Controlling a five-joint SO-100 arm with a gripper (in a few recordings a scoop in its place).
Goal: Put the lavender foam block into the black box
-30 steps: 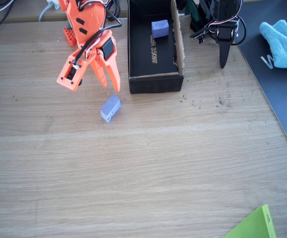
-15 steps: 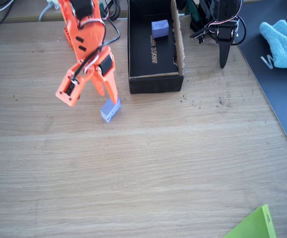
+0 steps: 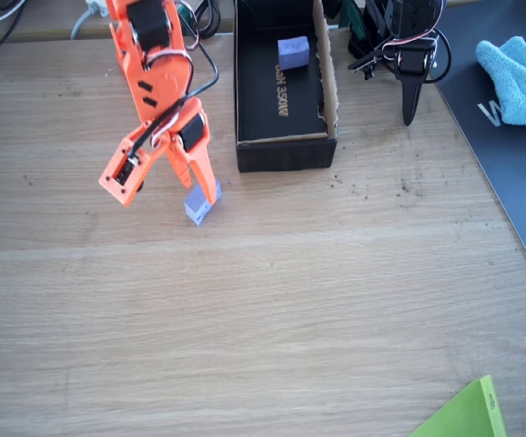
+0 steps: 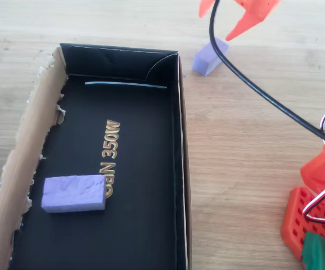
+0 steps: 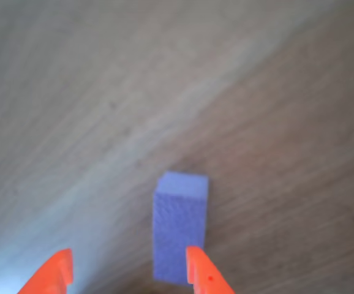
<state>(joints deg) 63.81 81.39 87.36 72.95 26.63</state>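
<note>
Fixed view: high above the table (image 3: 272,319), looking steeply down, wide, black box (image 3: 279,86) at the top edge. Overhead view: much nearer, straight down onto the black box (image 4: 117,169), seemingly turned the other way round. Wrist view: close, blurred, past the jaws. Shared by all three: the lavender foam block (image 3: 201,204) (image 4: 210,56) (image 5: 179,226) on the table.

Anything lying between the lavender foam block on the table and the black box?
No. In the overhead view the strip between the lavender foam block and the black box is bare wood; the open gripper hangs over the block, not in that gap.
</note>
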